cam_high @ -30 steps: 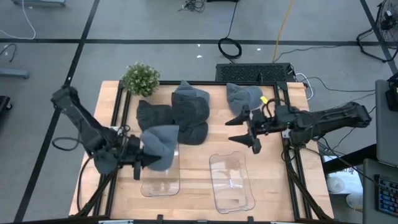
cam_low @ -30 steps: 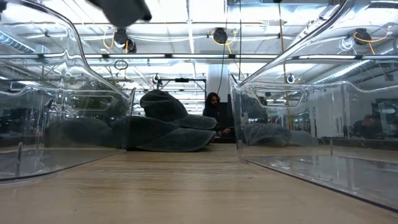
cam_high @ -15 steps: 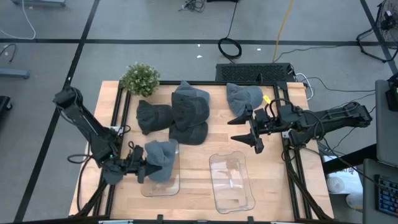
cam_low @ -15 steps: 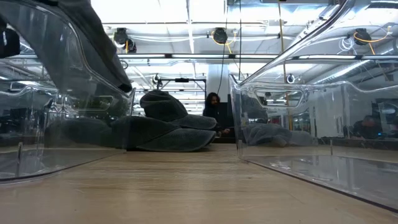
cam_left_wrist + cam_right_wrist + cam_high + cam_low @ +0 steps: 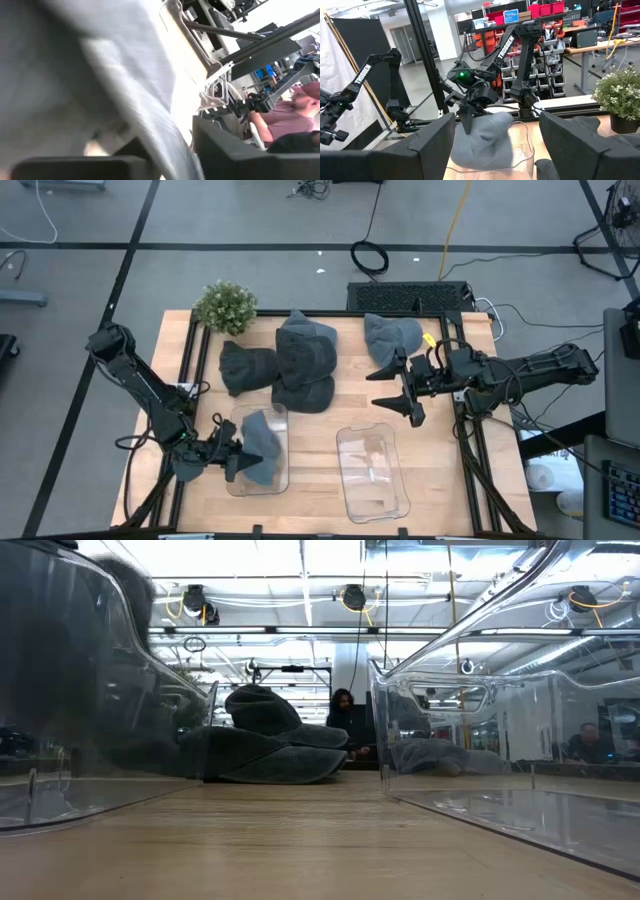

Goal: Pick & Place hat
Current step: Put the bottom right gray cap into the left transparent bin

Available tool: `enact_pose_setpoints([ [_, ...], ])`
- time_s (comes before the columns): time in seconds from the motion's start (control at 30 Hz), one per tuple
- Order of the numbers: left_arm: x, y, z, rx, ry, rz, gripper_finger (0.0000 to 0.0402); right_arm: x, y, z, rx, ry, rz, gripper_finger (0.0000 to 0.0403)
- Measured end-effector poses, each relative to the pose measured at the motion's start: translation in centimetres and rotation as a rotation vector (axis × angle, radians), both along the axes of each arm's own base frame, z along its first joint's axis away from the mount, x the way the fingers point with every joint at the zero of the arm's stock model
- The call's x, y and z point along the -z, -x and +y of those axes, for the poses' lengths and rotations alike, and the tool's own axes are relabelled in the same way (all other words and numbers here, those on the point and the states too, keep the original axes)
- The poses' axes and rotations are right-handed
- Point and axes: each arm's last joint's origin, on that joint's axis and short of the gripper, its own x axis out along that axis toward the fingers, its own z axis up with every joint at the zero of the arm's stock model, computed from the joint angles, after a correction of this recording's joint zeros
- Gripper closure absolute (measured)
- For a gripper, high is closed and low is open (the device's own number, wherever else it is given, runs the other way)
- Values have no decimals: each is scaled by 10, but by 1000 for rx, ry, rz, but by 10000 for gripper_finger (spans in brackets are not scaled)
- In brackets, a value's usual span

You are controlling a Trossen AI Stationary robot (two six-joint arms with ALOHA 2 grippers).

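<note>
Grey fabric hat (image 5: 262, 448), soft and crumpled, sits bunched inside the left clear bin (image 5: 272, 480). Five more grey hats (image 5: 305, 360) lie farther back on the worktop: four grouped together, one (image 5: 390, 335) apart to the right.

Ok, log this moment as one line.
left gripper: at hat in left bin | right gripper: open, waiting mid-table | right bin: no hat
</note>
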Motion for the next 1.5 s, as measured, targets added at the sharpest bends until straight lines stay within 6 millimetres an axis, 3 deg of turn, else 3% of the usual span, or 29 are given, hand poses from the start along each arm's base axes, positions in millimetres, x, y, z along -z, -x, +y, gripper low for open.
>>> enact_pose_setpoints([
  [0.3,-1,2,1,56,-59,11,136,0,0,0,0,-5,1,126],
  [0.6,-20,14,14,88,27,8,78,0,0,0,-1,-7,2,126],
  [0.9,-20,25,31,38,60,103,102,0,0,0,-1,-7,3,126],
  [1.1,-46,14,18,193,-23,-146,129,0,0,0,-1,-7,3,126],
  [1.2,-48,7,9,256,-27,-211,140,0,0,0,-1,-8,3,126],
  [1.4,-23,-17,0,307,10,101,168,0,0,0,0,-7,4,126],
  [1.5,-23,-37,-1,326,38,225,183,1,0,0,0,-7,5,126],
])
